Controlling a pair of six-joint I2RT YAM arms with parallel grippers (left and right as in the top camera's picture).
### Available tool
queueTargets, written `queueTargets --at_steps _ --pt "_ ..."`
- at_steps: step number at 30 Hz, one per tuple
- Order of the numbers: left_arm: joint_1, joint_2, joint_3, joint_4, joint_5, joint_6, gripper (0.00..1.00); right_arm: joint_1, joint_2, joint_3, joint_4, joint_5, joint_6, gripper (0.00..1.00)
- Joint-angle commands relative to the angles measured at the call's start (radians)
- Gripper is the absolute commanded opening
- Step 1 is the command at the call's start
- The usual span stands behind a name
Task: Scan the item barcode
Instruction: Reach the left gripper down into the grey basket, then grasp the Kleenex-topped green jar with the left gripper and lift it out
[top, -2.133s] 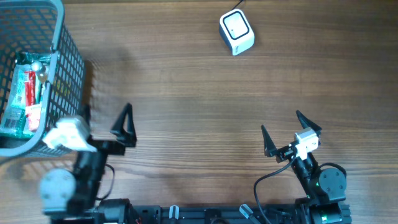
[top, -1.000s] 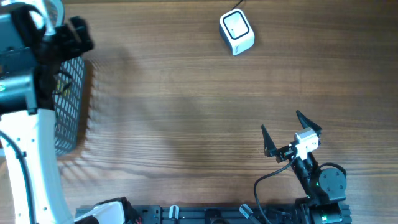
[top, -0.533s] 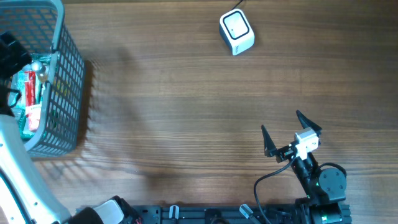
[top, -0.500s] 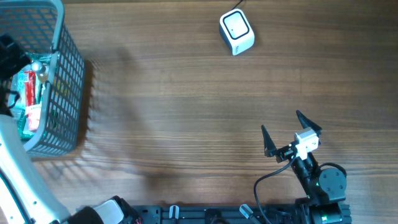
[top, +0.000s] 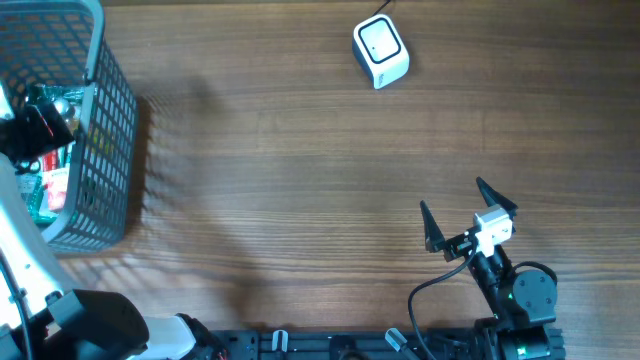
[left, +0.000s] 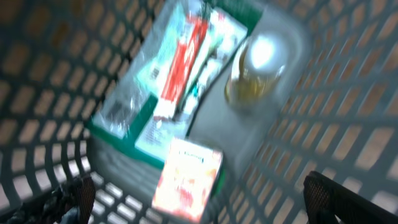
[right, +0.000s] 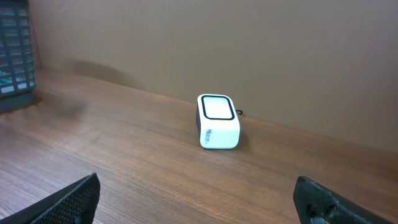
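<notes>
The items lie in the grey mesh basket (top: 105, 110) at the table's left edge. The blurred left wrist view shows a small orange-and-white box (left: 188, 179), a green-and-white packet with a red stripe (left: 168, 93) and a glass jar (left: 255, 68). My left gripper (left: 202, 199) hangs open inside the basket, well above the box, holding nothing. From overhead it (top: 38, 128) covers part of the contents. The white barcode scanner (top: 381, 52) stands at the far middle of the table, also visible as the scanner (right: 218, 121). My right gripper (top: 460, 212) rests open and empty near the front right.
The basket's mesh walls (left: 348, 112) close in on all sides of the left gripper. A black cable runs from the scanner off the far edge. Bare wooden table (top: 300, 180) lies between basket, scanner and right arm.
My left arm has swung from the table's front up over the basket and dipped the open gripper into it. The right arm has not moved.
</notes>
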Motion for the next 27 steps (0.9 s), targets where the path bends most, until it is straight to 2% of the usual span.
queueTargets --at_steps 1,11,27 --pt "0.03 0.041 0.006 -0.032 0.004 0.04 1.0 -0.005 0.001 -0.001 0.003 0.012 0.005 1.0" --pt "0.117 0.111 -0.05 -0.082 0.124 0.037 1.0 -0.005 0.001 -0.001 0.003 0.012 0.005 1.0" --pt "0.136 0.123 -0.341 0.14 0.153 0.037 1.0 -0.005 0.001 -0.001 0.003 0.012 0.005 1.0"
